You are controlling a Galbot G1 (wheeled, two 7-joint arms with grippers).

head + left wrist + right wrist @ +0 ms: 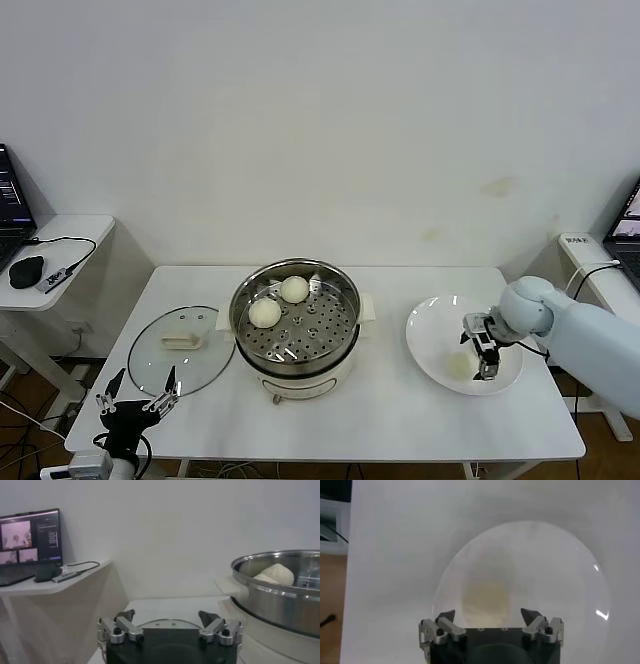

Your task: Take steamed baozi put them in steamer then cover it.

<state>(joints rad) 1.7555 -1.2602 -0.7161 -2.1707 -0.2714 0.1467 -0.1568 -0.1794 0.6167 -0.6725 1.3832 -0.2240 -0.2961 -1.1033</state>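
Here the right gripper [481, 352], jaws apart, hangs over a bun [458, 365] on the plate [430, 340] right of the steamer [296, 320], the left gripper [135, 392] waiting open by the lid [181, 349]; an off-centre pinch could dent the soft bun.

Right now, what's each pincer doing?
Left pincer: open, empty, parked near the cover.
Right pincer: open, empty, over a baozi on the plate.

A plain white wall [320, 120] backs the white table [400, 420], with laptop-bearing side desks [60, 235] flanking.
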